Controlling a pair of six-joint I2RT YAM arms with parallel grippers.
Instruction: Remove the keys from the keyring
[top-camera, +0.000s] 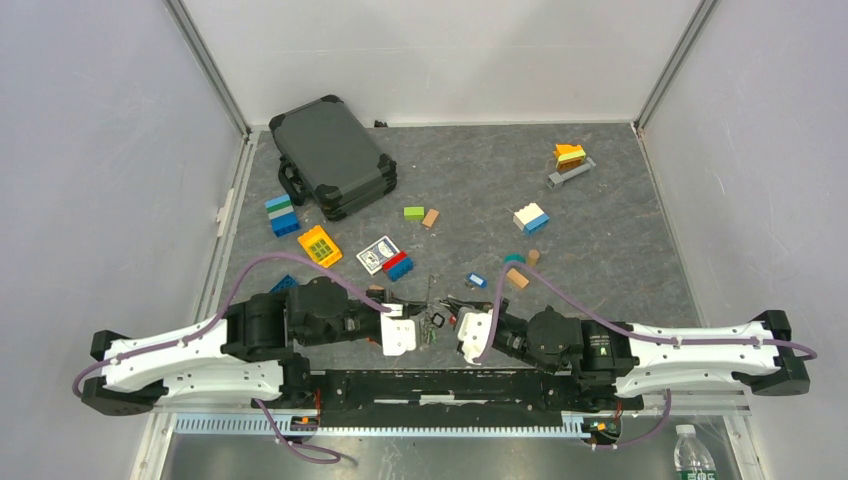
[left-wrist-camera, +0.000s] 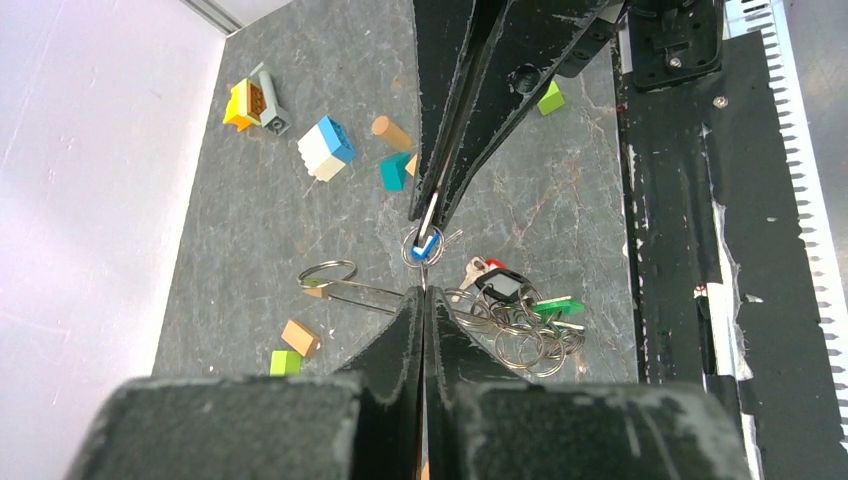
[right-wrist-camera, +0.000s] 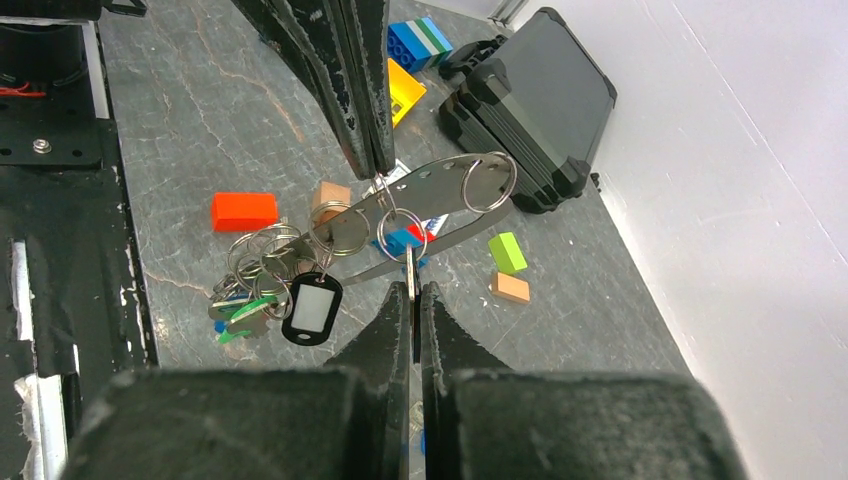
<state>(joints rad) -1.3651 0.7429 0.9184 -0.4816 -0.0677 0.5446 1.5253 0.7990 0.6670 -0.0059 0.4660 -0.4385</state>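
Note:
The keyring (right-wrist-camera: 440, 195), a long grey metal loop, hangs tilted above the table between both grippers. My left gripper (left-wrist-camera: 425, 292) is shut on a small split ring at the loop's middle, and it comes down from the top of the right wrist view (right-wrist-camera: 380, 172). My right gripper (right-wrist-camera: 412, 285) is shut on the silver blade of a key (right-wrist-camera: 398, 240) that is threaded on that ring. The other keys (right-wrist-camera: 250, 290), with green heads and a black tag (right-wrist-camera: 310, 310), dangle in a bunch of rings at the loop's low end. From above, the keyring (top-camera: 432, 298) shows as a thin line.
A dark case (top-camera: 335, 155) lies at the back left. A card box (top-camera: 378, 253), a yellow plate (top-camera: 319, 245) and scattered coloured blocks (top-camera: 531, 217) lie around the middle. A red block (right-wrist-camera: 244, 211) sits under my left arm. The black base rail (top-camera: 450, 385) runs along the near edge.

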